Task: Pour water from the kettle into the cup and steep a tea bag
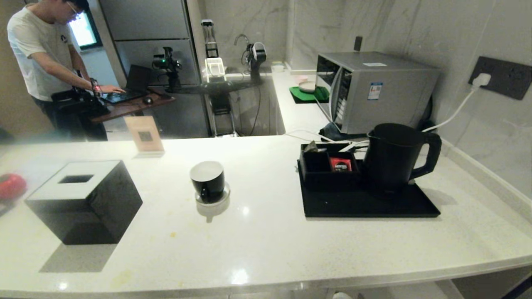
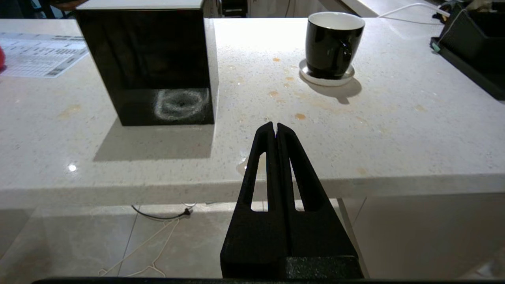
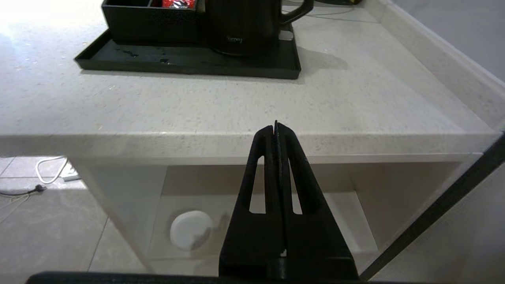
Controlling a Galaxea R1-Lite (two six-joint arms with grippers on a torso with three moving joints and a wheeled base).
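The matte black kettle stands on a black tray at the right of the white counter, handle to the right. The cup, black outside and white inside, sits on a small white saucer at mid-counter. A grey-green tea bag sticks up from the black organiser box beside the kettle. My left gripper is shut and empty in front of the counter's near edge, well short of the cup. My right gripper is shut and empty before the edge, facing the tray. Neither shows in the head view.
A black tissue box stands left of the cup. A red sachet lies in the organiser. A microwave and the marble wall close the right and back. A person works at a desk far back left.
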